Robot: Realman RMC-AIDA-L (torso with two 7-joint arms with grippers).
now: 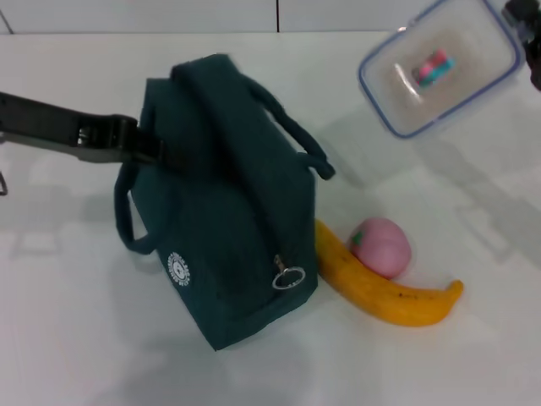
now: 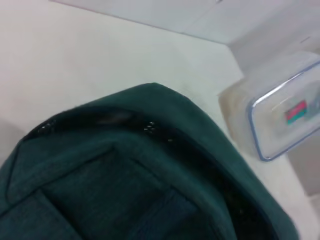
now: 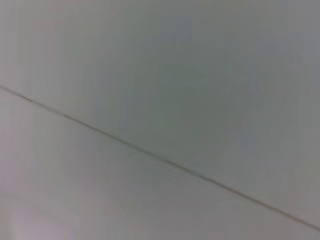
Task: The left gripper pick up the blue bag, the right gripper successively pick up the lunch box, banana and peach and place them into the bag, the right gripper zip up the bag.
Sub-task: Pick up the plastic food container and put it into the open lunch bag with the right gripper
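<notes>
The blue bag (image 1: 224,203), dark teal with two handles, stands tilted on the white table; its zip ring (image 1: 288,277) hangs at the near end. My left gripper (image 1: 145,149) reaches in from the left and is shut on the bag's upper edge. The bag fills the lower half of the left wrist view (image 2: 125,175). My right gripper (image 1: 528,42) is at the top right edge, shut on the clear lunch box (image 1: 439,66) with a blue rim, held in the air right of the bag. The lunch box also shows in the left wrist view (image 2: 285,115). The banana (image 1: 380,292) and peach (image 1: 380,245) lie touching, right of the bag.
The white table (image 1: 76,321) spreads around the bag. A wall seam (image 1: 277,15) runs along the back. The right wrist view shows only a pale surface with a thin line (image 3: 160,160).
</notes>
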